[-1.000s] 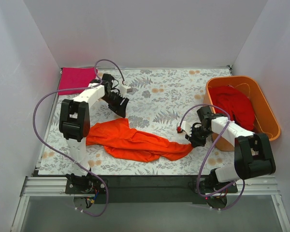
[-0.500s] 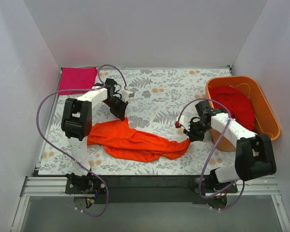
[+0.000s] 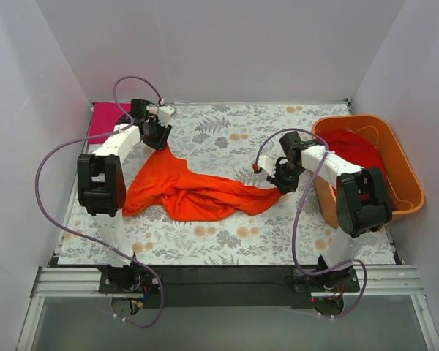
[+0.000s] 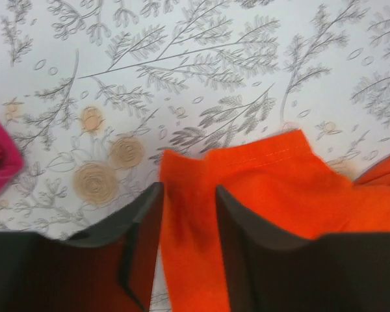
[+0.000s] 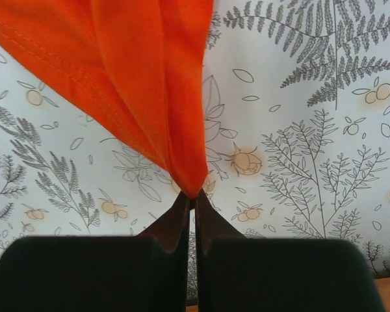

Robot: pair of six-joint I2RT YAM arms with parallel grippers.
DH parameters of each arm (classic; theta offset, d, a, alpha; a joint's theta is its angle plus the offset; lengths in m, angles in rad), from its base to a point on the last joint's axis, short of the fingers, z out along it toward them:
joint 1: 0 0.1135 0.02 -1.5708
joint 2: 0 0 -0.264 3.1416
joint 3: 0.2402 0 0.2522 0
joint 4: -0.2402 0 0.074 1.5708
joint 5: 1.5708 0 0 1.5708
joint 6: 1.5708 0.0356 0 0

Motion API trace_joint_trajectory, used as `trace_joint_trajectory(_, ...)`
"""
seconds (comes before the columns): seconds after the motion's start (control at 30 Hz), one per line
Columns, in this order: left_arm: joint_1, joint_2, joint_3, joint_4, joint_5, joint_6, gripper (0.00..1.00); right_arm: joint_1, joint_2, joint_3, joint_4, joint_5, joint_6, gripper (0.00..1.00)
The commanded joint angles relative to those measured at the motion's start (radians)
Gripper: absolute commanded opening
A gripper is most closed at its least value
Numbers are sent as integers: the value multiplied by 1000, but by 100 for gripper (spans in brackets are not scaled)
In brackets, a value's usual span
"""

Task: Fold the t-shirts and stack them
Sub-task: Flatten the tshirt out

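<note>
Your left pincer [image 3: 159,140] is open around one end of the orange t-shirt [image 3: 194,191] at the far left of the desk [image 3: 234,135]. In the left wrist view a stitched hem edge fills the narrow gap between the two dark fingers [image 4: 140,224]. Your right pincer [image 3: 282,184] is closed tight on the shirt's opposite end. Its fingertips [image 5: 182,214] meet on a gathered point of cloth that fans out wide away from them.

Between the two pincers the orange t-shirt runs across the middle of the floral desk as a long, creased band. It is broader and bunched toward your left arm and narrows to a point at your right pincer. Most of it lies on the desk (how far the ends sit above the surface cannot be told from above).

The magenta t-shirt [image 3: 106,117] lies flat in the far left corner, just beside your left pincer and apart from the orange one. The red t-shirt [image 3: 355,157] is heaped inside the orange tub [image 3: 410,183] at the right edge of the desk, next to your right arm.
</note>
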Motion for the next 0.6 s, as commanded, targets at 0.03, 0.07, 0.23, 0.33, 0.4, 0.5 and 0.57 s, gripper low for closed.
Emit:
trace_joint_trajectory(0.03,-50,-44,6,58,65,35,49,3,35,78,-51,50,13,1)
trace_joint_trajectory(0.07,-50,-44,13,58,33,26,54,3,35,79,-57,50,11,1)
trace_joint_trajectory(0.23,2,25,90,24,-41,-29,54,3,19,65,-62,35,13,1)
trace_joint_trajectory(0.33,11,88,164,-16,-79,-67,52,3,22,62,-63,30,21,1)
trace_joint_trajectory(0.4,11,119,210,-42,-105,-89,50,5,27,65,-70,26,24,1)
trace_joint_trajectory(0.5,13,148,221,-77,-116,-94,47,3,27,73,-73,29,24,1)
trace_joint_trajectory(0.57,17,162,221,-97,-121,-94,43,3,27,76,-76,29,24,1)
